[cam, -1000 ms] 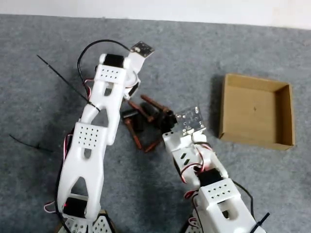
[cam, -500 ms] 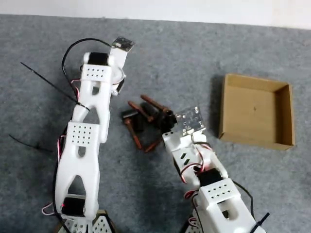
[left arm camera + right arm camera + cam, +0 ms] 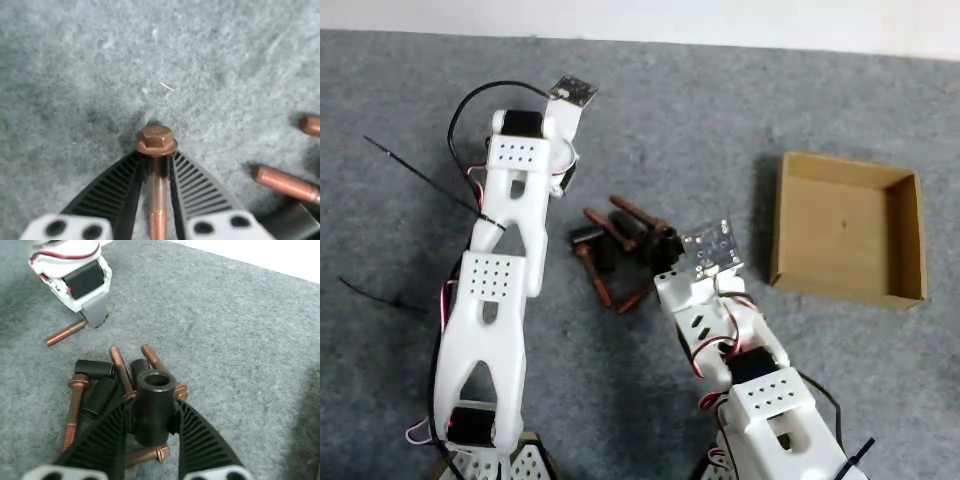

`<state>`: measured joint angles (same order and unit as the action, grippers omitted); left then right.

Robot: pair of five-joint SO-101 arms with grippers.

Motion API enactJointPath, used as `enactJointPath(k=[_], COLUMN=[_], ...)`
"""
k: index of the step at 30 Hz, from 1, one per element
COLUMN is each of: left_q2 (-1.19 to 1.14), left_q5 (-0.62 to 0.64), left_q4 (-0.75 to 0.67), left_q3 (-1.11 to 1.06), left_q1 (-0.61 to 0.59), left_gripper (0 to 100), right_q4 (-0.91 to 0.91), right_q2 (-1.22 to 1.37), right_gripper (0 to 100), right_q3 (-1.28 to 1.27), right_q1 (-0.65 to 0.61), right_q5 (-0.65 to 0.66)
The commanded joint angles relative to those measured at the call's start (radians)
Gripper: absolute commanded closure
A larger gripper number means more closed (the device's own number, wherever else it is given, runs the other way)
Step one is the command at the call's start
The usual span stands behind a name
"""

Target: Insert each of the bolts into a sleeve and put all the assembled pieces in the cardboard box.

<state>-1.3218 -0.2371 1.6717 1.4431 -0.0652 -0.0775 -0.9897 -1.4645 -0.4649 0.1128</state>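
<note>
Nearest the arm bases, the right gripper [image 3: 153, 409] has its jaws narrowed around a black sleeve [image 3: 156, 386]. The sleeve is held upright with its open end up, just over a pile of 3 loose sleeves [image 3: 100, 396] and 4 loose bolts [image 3: 75, 407] lying crossed and touching on the grey mat [image 3: 720, 120]. Beyond the pile, the left gripper [image 3: 156, 156] has its jaws clamped on the shank of 1 bolt [image 3: 156, 141], whose head sits just past the fingertips, close to bare mat beside the pile. The cardboard box [image 3: 845, 225] sits well apart on the right arm's side, with open mat between it and the pile and more bare mat up to the far edge.
</note>
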Motion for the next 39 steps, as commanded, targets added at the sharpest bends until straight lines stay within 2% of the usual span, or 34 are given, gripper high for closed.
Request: enactJointPath(k=[1,10,19,39], left_q2=[-0.016,-0.081,-0.071,-0.010], left_q5=[0.009,0.035,0.129,0.137], left_q4=[0.020,0.077,0.075,0.081], left_q3=[0.061,0.223,0.226,0.226], left_q1=[-0.025,-0.033,-0.077,-0.099], left_gripper=[100,100,100,100], right_q4=[0.028,0.027,0.028,0.030], right_q2=[-0.021,-0.022,-0.021,-0.021], right_gripper=[99.5,99.5,99.5,99.5], right_q3=[0.007,0.007,0.007,0.008], right_q1=[0.013,0.013,0.012,0.007], right_q5=[0.014,0.014,0.014,0.014])
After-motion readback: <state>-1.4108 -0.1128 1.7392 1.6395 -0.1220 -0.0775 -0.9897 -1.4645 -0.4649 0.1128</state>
